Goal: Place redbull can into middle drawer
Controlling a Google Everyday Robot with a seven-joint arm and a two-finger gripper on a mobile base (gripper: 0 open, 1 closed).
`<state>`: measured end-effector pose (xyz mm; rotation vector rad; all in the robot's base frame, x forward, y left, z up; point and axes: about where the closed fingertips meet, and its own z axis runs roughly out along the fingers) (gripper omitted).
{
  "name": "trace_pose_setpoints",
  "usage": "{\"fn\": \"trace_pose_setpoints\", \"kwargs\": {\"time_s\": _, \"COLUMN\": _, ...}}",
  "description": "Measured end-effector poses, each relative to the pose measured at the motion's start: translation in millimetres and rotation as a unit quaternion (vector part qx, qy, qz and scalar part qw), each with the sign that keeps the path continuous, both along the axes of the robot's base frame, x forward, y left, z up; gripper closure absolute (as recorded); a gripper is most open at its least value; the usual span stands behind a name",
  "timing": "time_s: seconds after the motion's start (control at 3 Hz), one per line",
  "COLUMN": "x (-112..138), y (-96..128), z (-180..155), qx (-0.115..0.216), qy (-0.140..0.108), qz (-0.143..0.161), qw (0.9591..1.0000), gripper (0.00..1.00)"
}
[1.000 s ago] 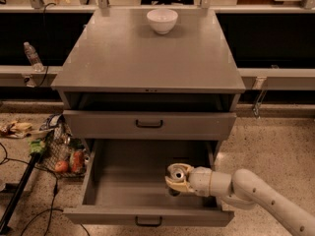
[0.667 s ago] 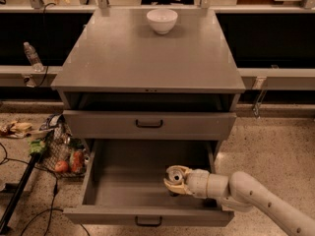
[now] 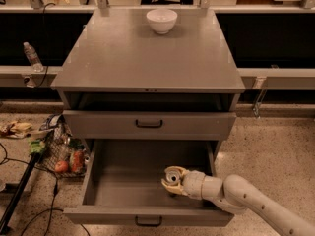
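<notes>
The middle drawer (image 3: 123,181) is pulled open at the bottom of the grey cabinet, a deep grey box with a black handle (image 3: 148,221) on its front. My gripper (image 3: 172,179) reaches into it from the right, over the drawer's right half. It is opening around the redbull can (image 3: 173,175), of which mainly the round metal top shows between the fingers. The can is low inside the drawer, near its floor; I cannot tell if it touches.
A white bowl (image 3: 161,20) stands at the back of the cabinet top (image 3: 147,58). The drawer front above (image 3: 148,124) is closed. A wire basket with food items (image 3: 66,154) and cables lie on the floor at left. A plastic bottle (image 3: 32,56) stands on the left ledge.
The gripper with the can has moved slightly left and down inside the drawer. Nothing else has moved.
</notes>
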<state>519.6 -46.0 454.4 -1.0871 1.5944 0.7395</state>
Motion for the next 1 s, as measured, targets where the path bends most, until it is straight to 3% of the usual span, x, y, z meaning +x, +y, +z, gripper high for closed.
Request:
{"fn": "trace_pose_setpoints", "kwargs": {"time_s": 0.67, "x": 8, "y": -7, "z": -6, "qx": -0.014, "qy": 0.012, "qz": -0.021, "qw": 0.9996, "gripper": 0.13}}
{"fn": "trace_pose_setpoints", "kwargs": {"time_s": 1.0, "x": 11, "y": -17, "z": -2, "qx": -0.015, "qy": 0.022, "qz": -0.038, "qw": 0.9989, "gripper": 0.00}}
